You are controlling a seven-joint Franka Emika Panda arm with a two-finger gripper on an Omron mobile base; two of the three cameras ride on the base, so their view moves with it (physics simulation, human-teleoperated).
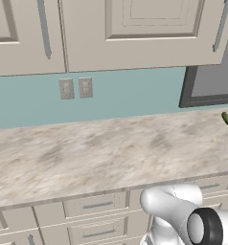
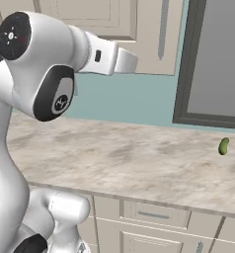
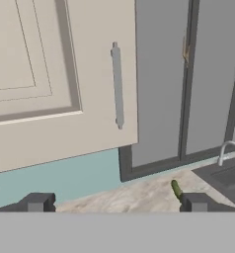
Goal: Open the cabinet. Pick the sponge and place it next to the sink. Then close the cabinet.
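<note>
The cabinet (image 3: 50, 74) is a beige wall cabinet with a raised-panel door, and the door is shut. Its long grey bar handle (image 3: 117, 85) stands upright near the door's right edge, straight ahead of my gripper (image 3: 115, 202) and some way off. My gripper is open, its two dark fingertips (image 3: 36, 201) wide apart with nothing between them. The same door (image 1: 135, 33) and handle (image 1: 222, 26) show in the left base view, and the handle (image 2: 163, 30) in the right base view. A corner of the dark sink (image 3: 229, 179) lies at the lower right. The sponge is out of view.
A small green pickle-like thing (image 3: 176, 189) (image 1: 227, 118) (image 2: 223, 146) lies on the marbled counter (image 1: 101, 153) near the dark-framed window (image 2: 213, 64). A faucet (image 3: 226, 149) rises by the sink. Two wall outlets (image 1: 75, 88) sit on the teal backsplash. Low drawers (image 1: 96, 205) run below.
</note>
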